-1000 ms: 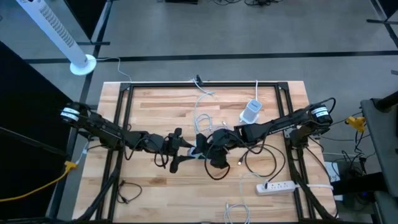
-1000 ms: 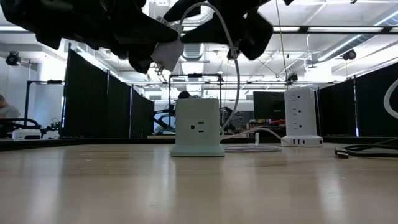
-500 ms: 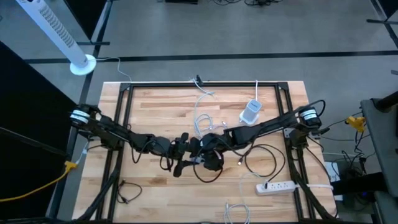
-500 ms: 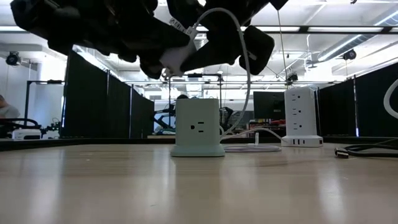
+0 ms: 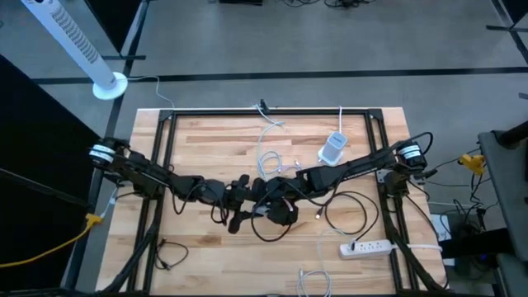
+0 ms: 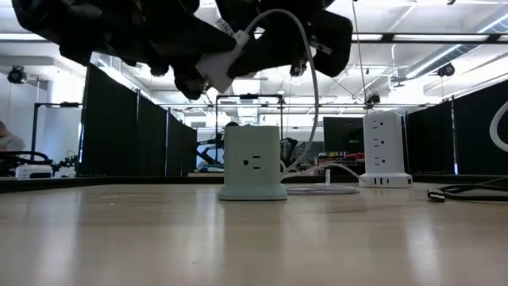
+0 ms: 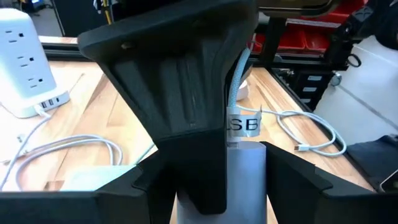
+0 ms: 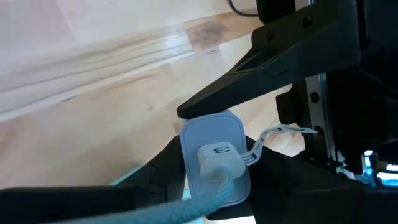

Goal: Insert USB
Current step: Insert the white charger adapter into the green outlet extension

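Two power strips [image 5: 367,246], fan [image 5: 74,45], cables [image 5: 268,148]

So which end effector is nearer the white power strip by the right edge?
Right. The right end effector is at centre, on the side toward the power strip near the right edge; the left end effector, holding the charger, sits just beyond it.

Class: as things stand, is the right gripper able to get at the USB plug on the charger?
Probably yes. The left gripper holds the charger up above the table, its plug facing the right gripper, whose fingers already flank it; nothing lies between.
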Controlling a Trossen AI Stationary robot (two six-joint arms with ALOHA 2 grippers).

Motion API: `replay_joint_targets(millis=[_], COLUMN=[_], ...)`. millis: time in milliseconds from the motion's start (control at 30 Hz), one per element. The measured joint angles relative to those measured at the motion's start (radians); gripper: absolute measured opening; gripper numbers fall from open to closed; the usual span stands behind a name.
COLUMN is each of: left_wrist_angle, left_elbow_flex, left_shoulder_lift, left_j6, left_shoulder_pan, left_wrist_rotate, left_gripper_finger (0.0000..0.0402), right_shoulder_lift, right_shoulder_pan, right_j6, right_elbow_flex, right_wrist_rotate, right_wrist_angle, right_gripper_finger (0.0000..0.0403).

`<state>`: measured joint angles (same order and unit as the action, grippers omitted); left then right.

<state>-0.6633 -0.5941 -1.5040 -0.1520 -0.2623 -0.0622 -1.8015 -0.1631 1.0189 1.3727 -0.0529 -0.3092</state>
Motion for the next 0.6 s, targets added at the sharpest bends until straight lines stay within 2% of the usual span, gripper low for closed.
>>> replay_joint_targets(millis=[200,433,600], left_wrist_angle=[0.07,0.263,0.339], left_elbow_flex=[-0.002,0.002,0.002], left_shoulder_lift=[0.08,0.207,0.241], left_j6=[-0.031,0.046,0.076], left_shoulder_pan=[0.002,-0.003,0.0], left_wrist_rotate=[0.018,-0.097,-0.117], left_gripper_finger=[0.0193,0.027,0.0283], right_shoulder_lift=[0.034,0.11,0.151], right_shoulder_pan=[0.003,0.041,0.075], right_j6=[-0.027,-0.187,-0.339], right_elbow_flex=[0.0,-0.006,-0.007], right_wrist_rotate=[0.003,0.0,-0.033], right_wrist_angle=[0.012,-0.101,-0.183], right_gripper_finger=[0.012,0.0115,0.0115])
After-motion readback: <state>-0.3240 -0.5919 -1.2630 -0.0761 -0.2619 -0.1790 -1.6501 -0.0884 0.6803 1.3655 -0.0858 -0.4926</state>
